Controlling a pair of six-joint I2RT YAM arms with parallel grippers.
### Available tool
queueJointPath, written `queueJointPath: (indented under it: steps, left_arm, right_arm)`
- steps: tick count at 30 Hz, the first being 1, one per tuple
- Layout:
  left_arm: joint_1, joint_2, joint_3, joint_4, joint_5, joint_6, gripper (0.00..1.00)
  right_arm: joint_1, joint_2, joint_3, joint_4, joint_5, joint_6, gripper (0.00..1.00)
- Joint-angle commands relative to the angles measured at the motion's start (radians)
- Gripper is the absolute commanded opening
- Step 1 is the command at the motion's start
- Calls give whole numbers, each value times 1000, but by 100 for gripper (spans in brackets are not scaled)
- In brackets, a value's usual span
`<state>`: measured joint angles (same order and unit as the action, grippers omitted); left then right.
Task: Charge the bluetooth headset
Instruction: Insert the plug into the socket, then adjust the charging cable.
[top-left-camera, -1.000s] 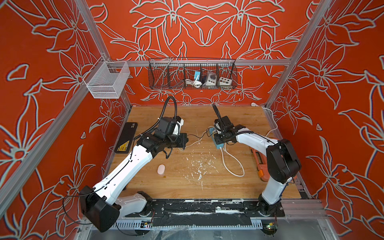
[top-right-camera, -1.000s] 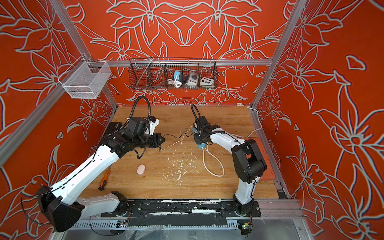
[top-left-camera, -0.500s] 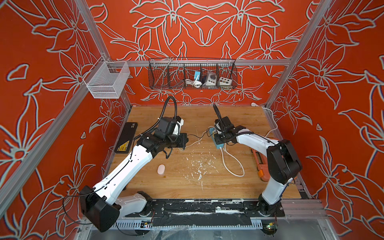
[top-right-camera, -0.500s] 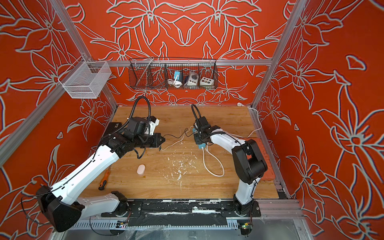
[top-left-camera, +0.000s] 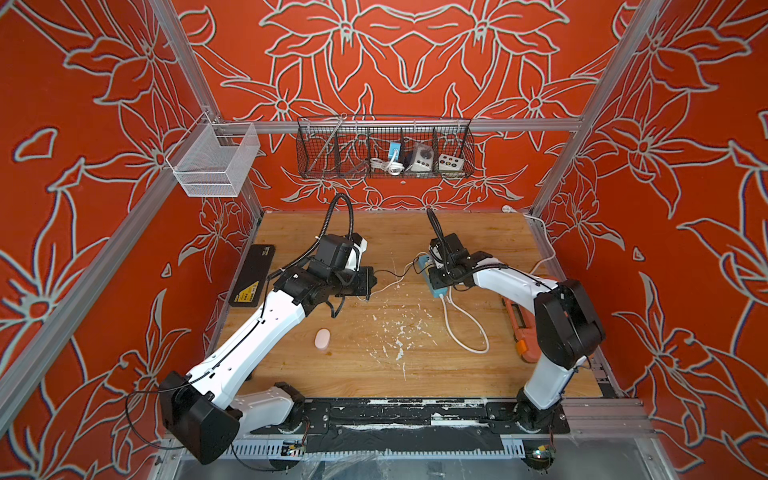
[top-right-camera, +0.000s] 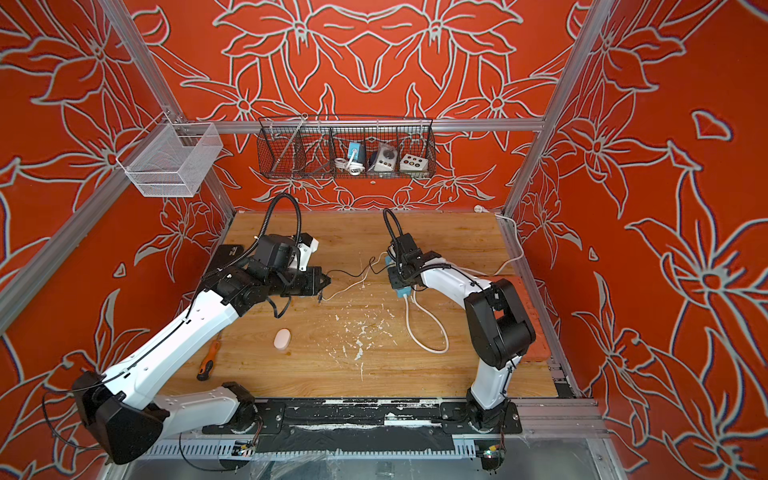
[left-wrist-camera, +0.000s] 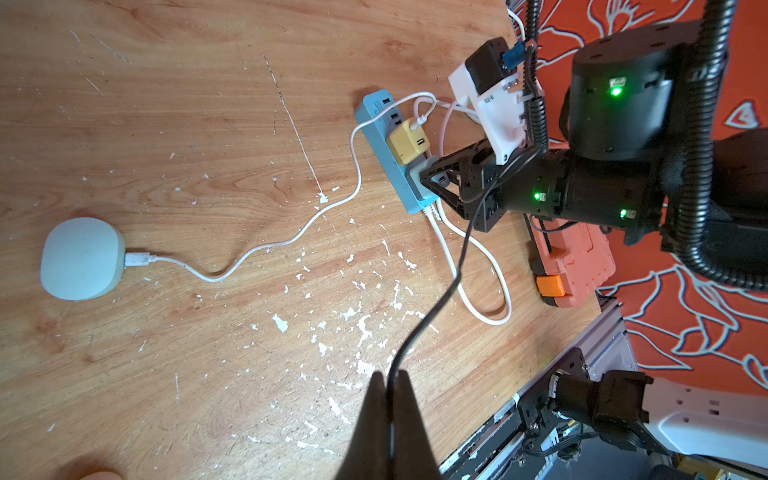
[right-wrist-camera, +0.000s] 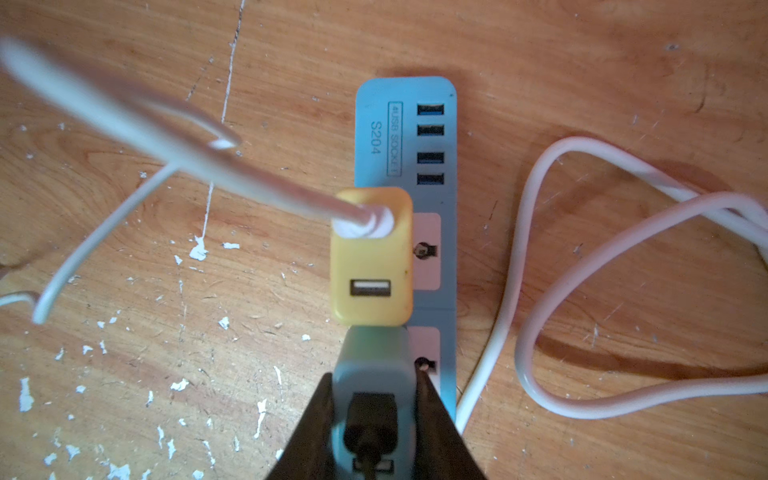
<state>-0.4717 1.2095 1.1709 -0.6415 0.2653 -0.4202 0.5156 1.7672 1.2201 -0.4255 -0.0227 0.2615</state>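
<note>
The left jaws are pressed shut on a thin black cable (left-wrist-camera: 436, 303), pinched between the two dark fingertips (left-wrist-camera: 370, 424) at the bottom centre of the left wrist view. From there the cable climbs to the upper right of that frame and ends in a small grey adapter (right-wrist-camera: 374, 365).

The right jaws clamp that adapter from both sides, with the fingers (right-wrist-camera: 311, 440) against its flanks at the bottom centre of the right wrist view. The adapter sits on a long blue power strip (right-wrist-camera: 374, 124). Just beside it stands a yellow cube adapter (right-wrist-camera: 372, 270) with a thin white cable (left-wrist-camera: 316, 216) plugged in.

That white cable snakes to the left edge of the left wrist view and enters a small white rounded case (left-wrist-camera: 81, 257). I cannot tell whether the case holds the headset. In both top views the case (top-left-camera: 322, 338) lies on the wooden desk (top-left-camera: 415, 374), left of centre and well apart from both jaws.

In both top views the left arm (top-left-camera: 266, 328) folds back at the lower left. Its white forearm slants up to the frame's middle, and the wrist points right, clear of the desk. The right arm (top-left-camera: 511, 282) rises from the lower right to a black elbow, then reaches up-left with its wrist tipped down over the strip.
</note>
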Motion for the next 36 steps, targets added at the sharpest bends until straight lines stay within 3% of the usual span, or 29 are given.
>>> queueJointPath:
  steps: [1, 13, 21, 30, 36]
  left_arm:
    - [5, 14, -8, 2, 18, -3, 0]
    - [5, 22, -12, -12, 25, 5, 0]
    - [5, 31, -2, -30, 29, 20, 0]
    - [4, 57, 24, -87, 77, 67, 0]
    - [-1, 73, 32, -130, 187, 132, 0]
  right_arm:
    - [-8, -7, 3, -108, 45, 10, 25]
    - [-8, -43, 38, -119, 40, 5, 43]
    - [-8, -121, 9, -134, 46, 12, 45]
    - [-8, -404, -146, -176, 3, 32, 42]
    - [-4, -676, -198, -167, -228, -15, 40]
